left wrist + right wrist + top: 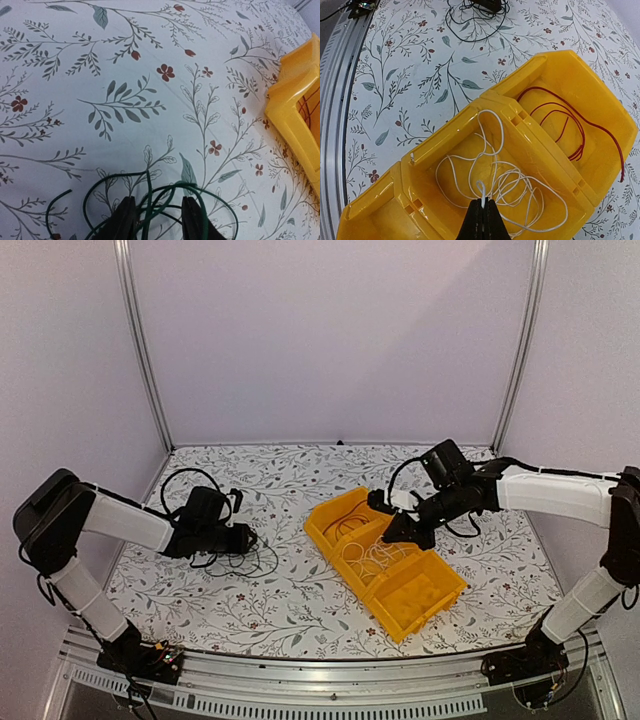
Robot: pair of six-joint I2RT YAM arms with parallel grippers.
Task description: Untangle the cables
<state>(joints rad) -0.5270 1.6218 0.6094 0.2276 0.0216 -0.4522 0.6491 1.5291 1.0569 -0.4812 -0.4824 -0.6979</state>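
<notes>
A dark cable [218, 197] lies in loose loops on the floral table, and shows as a black coil from above [225, 560]. My left gripper [159, 220] is open low over it, with several strands running between the fingers. It sits left of centre in the top view [245, 537]. A white cable [520, 185] lies coiled in the middle yellow bin. My right gripper [482, 204] is shut on a small loop of it above that bin, as the top view also shows [397, 533]. A reddish-brown cable [570, 125] lies in the far bin.
Three joined yellow bins [318, 523] stand diagonally at table centre. The nearest bin [420, 592] holds nothing. The bin's edge [290, 100] is at the right of the left wrist view. A metal rail [300, 680] runs along the table's near edge.
</notes>
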